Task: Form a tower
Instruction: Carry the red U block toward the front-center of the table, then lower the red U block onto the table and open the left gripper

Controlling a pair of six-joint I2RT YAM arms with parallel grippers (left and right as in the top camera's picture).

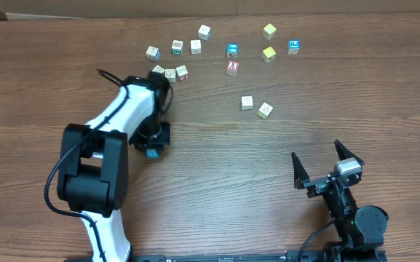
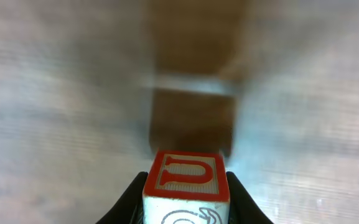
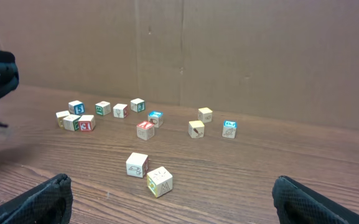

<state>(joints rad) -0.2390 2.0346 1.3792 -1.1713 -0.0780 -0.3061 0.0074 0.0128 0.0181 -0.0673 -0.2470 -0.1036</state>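
Note:
My left gripper (image 2: 186,202) is shut on a wooden letter cube (image 2: 186,175) with a red U face and a white face bearing a blue drawing. The wrist view shows the cube above blurred table. In the overhead view that gripper (image 1: 152,148) points down left of centre, with a bit of the cube (image 1: 152,153) showing under it. My right gripper (image 1: 317,156) stands open near the front right, nothing between its fingers (image 3: 45,199). Several loose letter cubes lie across the far half of the table. The tower is not in view.
Two cubes (image 1: 247,102) (image 1: 265,110) lie nearest the right arm. A cluster of three cubes (image 1: 170,73) sits just beyond the left arm. Others spread along the back, among them a blue-faced one (image 1: 293,46) and a yellow one (image 1: 268,54). A cardboard wall (image 3: 229,50) backs the table.

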